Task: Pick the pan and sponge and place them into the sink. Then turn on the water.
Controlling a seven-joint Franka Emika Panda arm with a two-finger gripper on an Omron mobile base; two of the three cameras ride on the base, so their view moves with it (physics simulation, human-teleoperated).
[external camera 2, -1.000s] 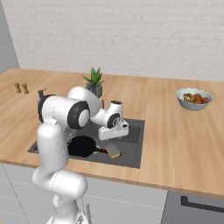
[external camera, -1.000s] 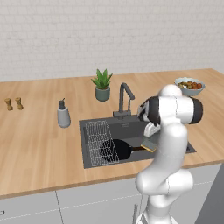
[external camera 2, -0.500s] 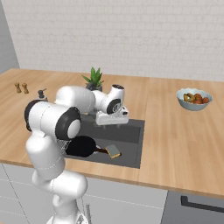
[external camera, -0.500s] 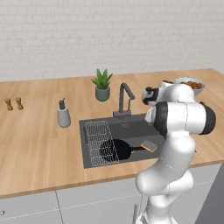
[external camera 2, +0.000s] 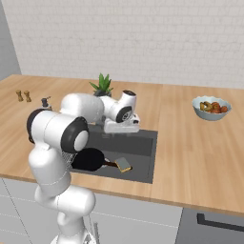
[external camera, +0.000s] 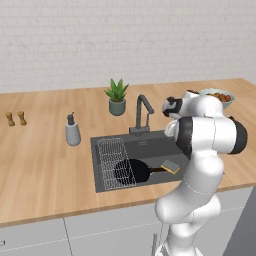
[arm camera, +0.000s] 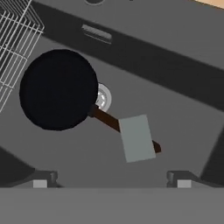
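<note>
The black pan (arm camera: 57, 89) lies flat on the floor of the dark grey sink (arm camera: 175, 109), partly over the round drain (arm camera: 103, 98). Its brown handle (arm camera: 105, 119) points away from the wire rack (arm camera: 15, 48). The sponge (arm camera: 137, 138) rests across that handle with its grey face up. My gripper (arm camera: 111, 181) hangs open above the basin with nothing between its fingers. From the base views, the pan (external camera: 131, 171) and the yellow sponge (external camera: 170, 166) sit at the sink's (external camera: 155, 147) front. The gripper (external camera 2: 122, 130) hovers high over the basin, above the pan (external camera 2: 88, 159) and sponge (external camera 2: 124, 164).
A dark faucet (external camera: 142, 112) rises behind the sink, close to my hand. A potted plant (external camera: 117, 97) stands behind it. A soap dispenser (external camera: 72, 131) and two small shakers (external camera: 15, 118) are to the left. A fruit bowl (external camera 2: 211, 107) sits on the counter at the right.
My hand has risen out of the basin, its jaws staying open. The pan and sponge have not moved.
</note>
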